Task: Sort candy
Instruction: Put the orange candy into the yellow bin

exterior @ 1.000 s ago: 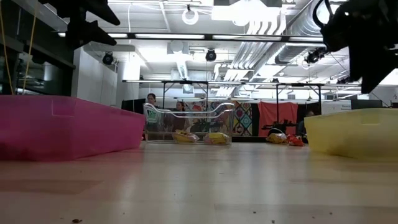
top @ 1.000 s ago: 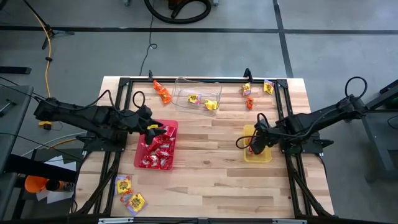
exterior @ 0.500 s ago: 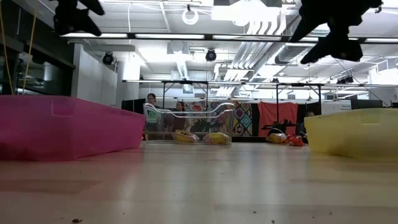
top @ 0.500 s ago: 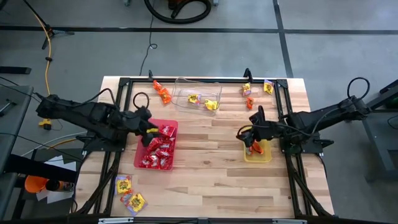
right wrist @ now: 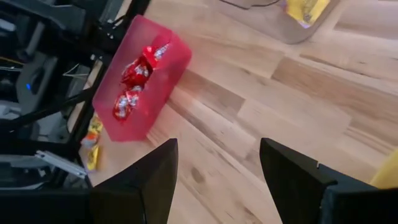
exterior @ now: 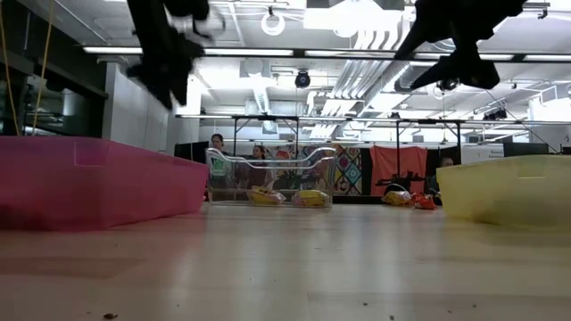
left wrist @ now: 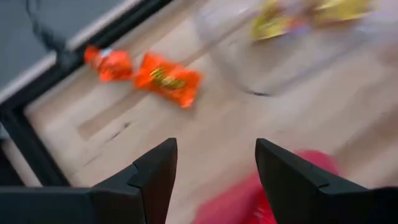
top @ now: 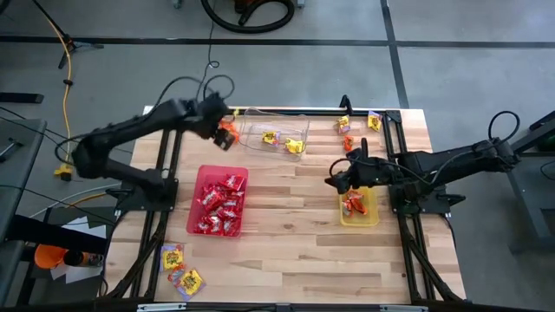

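While blurred, an orange candy packet (left wrist: pixel 166 79) shows yellow lettering.

Red tray (top: pixel 199 192), clear tray (top: pixel 253 121) and yellow tray (top: pixel 373 217) on wooden table (top: pixel 295 243).

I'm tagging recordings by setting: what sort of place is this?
Probably a robotics lab or workshop hall: exposed ceiling ducts, a bare grey concrete floor, and a wooden table framed with black rails.
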